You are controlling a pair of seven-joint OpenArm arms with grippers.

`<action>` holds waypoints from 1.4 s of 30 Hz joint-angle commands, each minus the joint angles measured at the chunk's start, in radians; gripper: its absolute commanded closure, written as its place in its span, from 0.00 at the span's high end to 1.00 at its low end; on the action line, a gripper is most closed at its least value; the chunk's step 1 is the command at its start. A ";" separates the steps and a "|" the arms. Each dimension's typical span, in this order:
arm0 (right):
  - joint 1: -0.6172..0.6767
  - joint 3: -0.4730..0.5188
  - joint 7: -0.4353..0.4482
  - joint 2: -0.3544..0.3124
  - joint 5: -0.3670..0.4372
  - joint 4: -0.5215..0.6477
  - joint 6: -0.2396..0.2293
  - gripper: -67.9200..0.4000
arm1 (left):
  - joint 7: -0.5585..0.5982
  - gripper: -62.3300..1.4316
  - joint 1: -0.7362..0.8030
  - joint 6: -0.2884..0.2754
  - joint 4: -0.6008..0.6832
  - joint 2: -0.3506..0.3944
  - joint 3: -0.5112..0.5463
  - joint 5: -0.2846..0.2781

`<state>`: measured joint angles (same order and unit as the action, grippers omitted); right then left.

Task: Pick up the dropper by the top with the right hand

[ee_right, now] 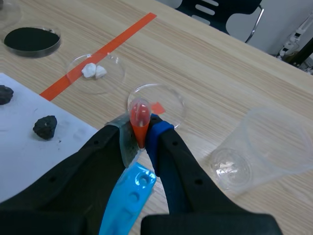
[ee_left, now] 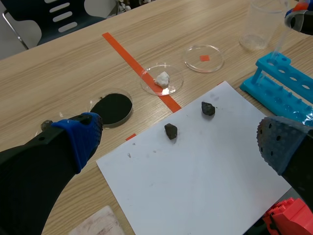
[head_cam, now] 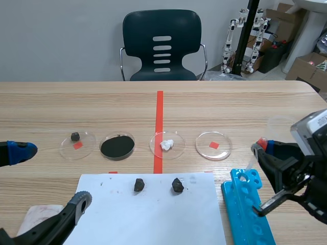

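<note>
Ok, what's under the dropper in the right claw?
The blue tube rack, directly below the dropper whose orange bulb the right claw grips. The claw hides the stem; whether its tip enters a rack hole can't be told.

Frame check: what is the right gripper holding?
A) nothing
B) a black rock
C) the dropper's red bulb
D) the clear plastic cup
C: in the right wrist view, the red bulb of the dropper is pinched between the pads of the right gripper, above the blue test tube rack.
</note>
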<state>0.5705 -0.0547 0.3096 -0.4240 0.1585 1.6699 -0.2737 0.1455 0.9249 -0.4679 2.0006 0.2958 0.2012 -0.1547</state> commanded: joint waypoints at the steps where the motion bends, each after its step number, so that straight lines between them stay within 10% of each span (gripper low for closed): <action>1: 0.012 0.001 0.019 -0.005 0.011 0.043 0.004 0.01 | 0.014 1.00 0.003 0.001 0.028 -0.007 0.001 -0.010; 42: 0.391 0.142 0.051 -0.004 0.014 0.499 0.050 0.01 | 0.014 1.00 0.003 0.001 0.028 -0.007 0.001 -0.010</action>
<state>0.9627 0.0792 0.3397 -0.4240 0.1631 2.1555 -0.2253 0.1455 0.9249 -0.4679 2.0006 0.2958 0.2012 -0.1547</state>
